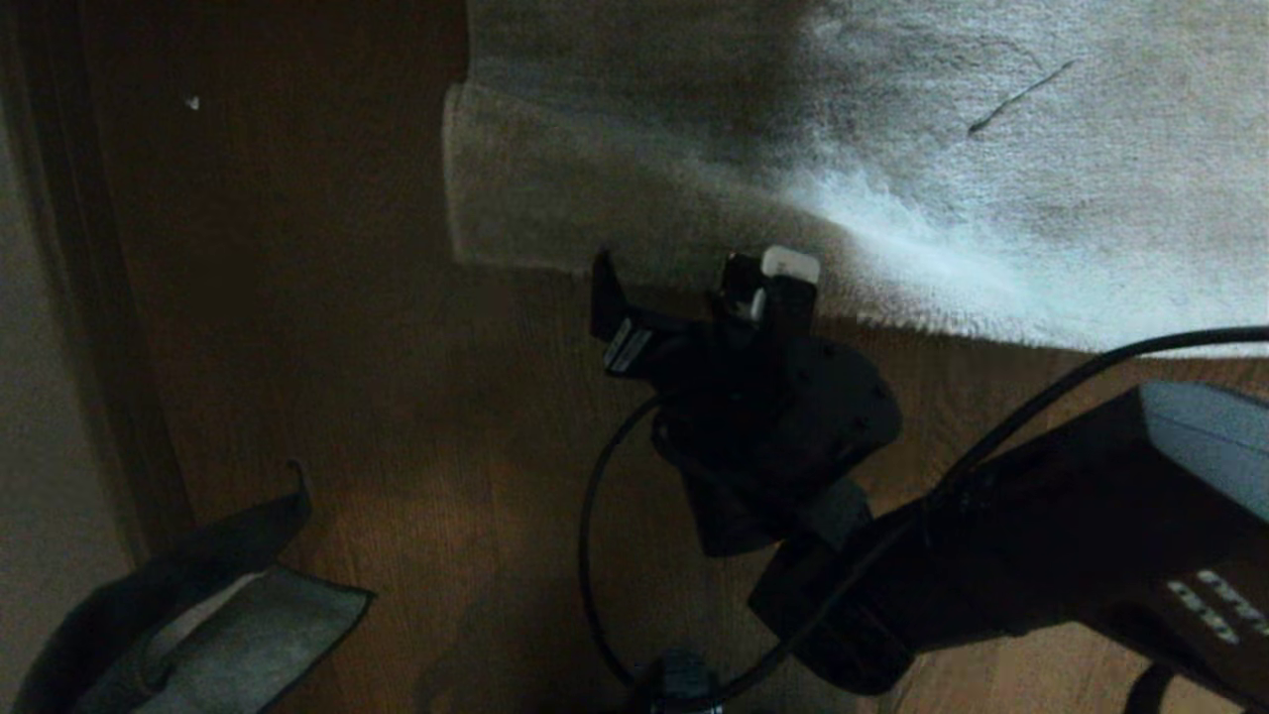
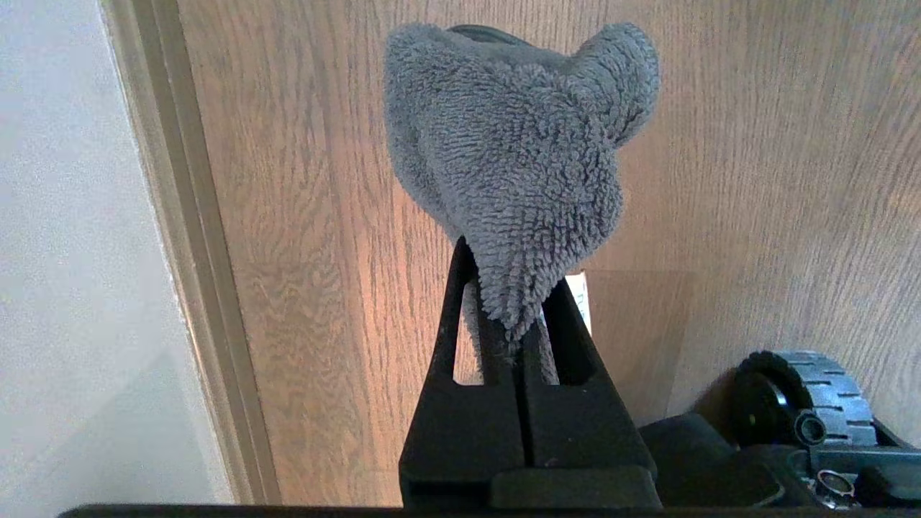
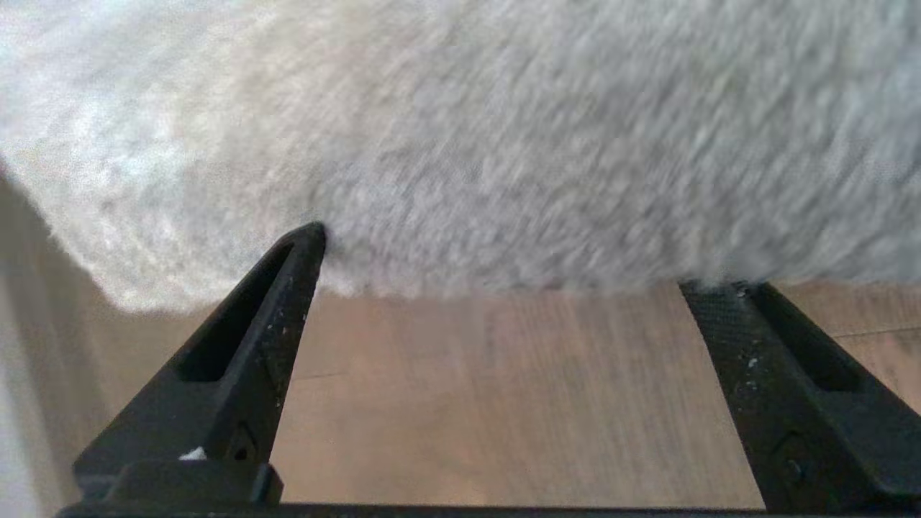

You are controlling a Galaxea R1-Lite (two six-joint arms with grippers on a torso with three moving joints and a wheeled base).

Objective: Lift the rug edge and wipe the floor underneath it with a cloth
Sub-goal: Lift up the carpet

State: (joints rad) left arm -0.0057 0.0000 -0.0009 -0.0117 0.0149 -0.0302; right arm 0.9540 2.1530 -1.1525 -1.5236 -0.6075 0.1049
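The light-grey rug fills the far right of the head view, and its near edge and left corner lie folded on the brown wood floor. My right gripper is open and low at that edge. In the right wrist view its fingertips touch the rug edge with bare floor between them. My left gripper is shut on the grey cloth, which bunches out past the fingers. The cloth also shows at the near left in the head view.
A pale wall with a baseboard runs along the left side. A black cable loops beneath the right arm. The base's wheel sits close to the left gripper. A dark streak marks the rug.
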